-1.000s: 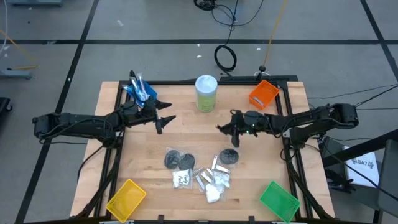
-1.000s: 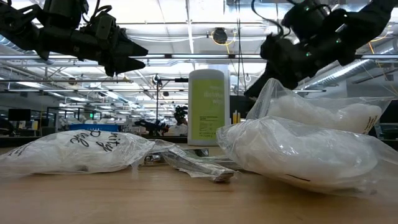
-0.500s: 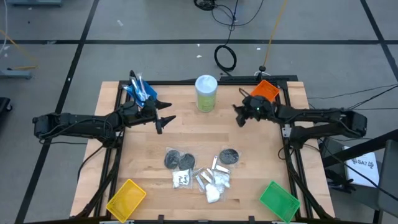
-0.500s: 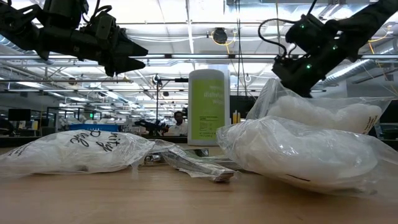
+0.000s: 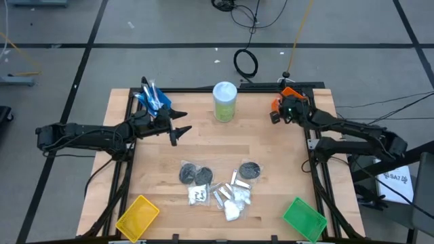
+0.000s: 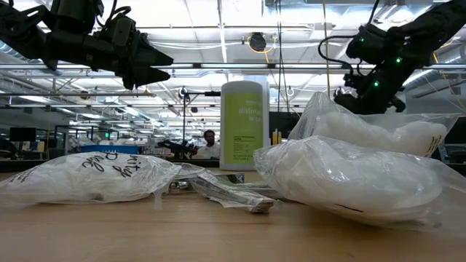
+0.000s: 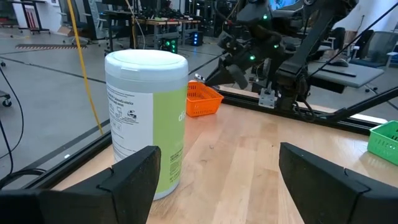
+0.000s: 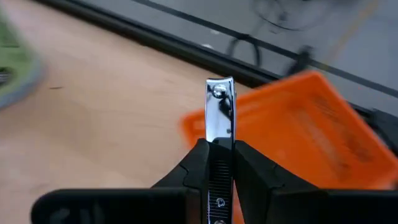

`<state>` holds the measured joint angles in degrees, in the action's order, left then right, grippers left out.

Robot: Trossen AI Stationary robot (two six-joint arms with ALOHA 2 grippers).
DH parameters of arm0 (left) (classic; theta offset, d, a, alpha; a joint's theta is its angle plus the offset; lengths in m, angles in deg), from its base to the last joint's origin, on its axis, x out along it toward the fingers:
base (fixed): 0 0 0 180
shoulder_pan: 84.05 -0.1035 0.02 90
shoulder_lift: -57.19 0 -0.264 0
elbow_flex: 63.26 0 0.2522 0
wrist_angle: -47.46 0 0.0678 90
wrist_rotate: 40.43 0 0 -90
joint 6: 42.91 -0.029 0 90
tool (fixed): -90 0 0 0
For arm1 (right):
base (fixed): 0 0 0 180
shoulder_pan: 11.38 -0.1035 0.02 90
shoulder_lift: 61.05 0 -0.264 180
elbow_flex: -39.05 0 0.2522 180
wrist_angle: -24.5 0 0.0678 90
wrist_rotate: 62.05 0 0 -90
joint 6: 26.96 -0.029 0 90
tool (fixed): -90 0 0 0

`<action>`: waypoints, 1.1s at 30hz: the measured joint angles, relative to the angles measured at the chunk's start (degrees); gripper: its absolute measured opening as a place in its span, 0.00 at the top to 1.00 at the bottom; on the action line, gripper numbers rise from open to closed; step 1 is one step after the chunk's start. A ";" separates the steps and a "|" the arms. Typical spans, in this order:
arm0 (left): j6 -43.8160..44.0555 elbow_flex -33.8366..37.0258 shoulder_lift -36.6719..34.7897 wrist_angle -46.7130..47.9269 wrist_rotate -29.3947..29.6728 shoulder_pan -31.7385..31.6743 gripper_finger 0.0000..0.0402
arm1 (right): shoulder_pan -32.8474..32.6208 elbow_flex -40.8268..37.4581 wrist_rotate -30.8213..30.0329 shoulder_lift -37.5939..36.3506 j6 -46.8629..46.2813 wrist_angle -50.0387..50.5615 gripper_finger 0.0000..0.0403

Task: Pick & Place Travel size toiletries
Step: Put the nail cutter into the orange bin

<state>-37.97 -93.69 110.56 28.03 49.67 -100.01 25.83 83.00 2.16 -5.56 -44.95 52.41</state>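
Observation:
My right gripper (image 5: 278,113) hangs by the orange bin (image 5: 291,93) at the table's far right, shut on a short shiny silver clipper (image 8: 219,109). In the right wrist view the bin (image 8: 323,130) lies just beyond the clipper's end. The other toiletries lie in a pile near the table's near edge: dark grey discs (image 5: 193,174), silver pieces (image 5: 235,180) and white packets (image 5: 232,207), which fill the low view in clear bags (image 6: 349,175). My left gripper (image 5: 182,130) is open, raised beside the blue bin (image 5: 154,100), and touches nothing. My right gripper pinches the silver clipper between its two fingers (image 8: 198,163), which lie along its length. The riveted end (image 8: 219,93) stands out beyond the fingertips. The clipper is lifted clear of the table, beside the orange bin.
A tall pale-green canister with a white lid (image 5: 224,102) stands at the far middle, close before my left gripper in its wrist view (image 7: 146,118). A yellow bin (image 5: 137,215) and a green bin (image 5: 303,217) sit at the near corners. Bare wood (image 5: 217,146) spans the table's middle.
My right gripper has travelled from the table's middle, above the pile, toward the far right edge, and now hangs at the orange bin with the silver clipper still between its fingers. The pile has stayed as it was.

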 joint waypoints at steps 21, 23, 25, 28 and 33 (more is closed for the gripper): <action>0.02 0.02 0.00 0.00 0.00 -0.02 0.20 | 8.11 0.02 -0.70 5.54 1.10 0.44 0.89; 0.00 0.02 0.00 0.00 0.00 0.00 0.20 | 8.11 0.00 -0.49 6.11 1.10 0.19 0.89; 0.01 0.02 0.00 0.00 0.00 -0.02 0.20 | 8.11 0.02 0.12 6.51 1.10 -0.45 0.89; 0.02 0.02 0.00 0.00 0.00 -0.02 0.20 | 8.11 0.02 0.53 6.78 1.30 -1.24 0.89; 0.01 0.02 0.00 0.00 0.00 -0.02 0.20 | 8.11 0.02 0.53 6.76 1.33 -1.86 0.87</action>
<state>-37.97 -93.66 110.56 28.03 49.67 -100.03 33.94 83.02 2.69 1.20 -43.62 50.55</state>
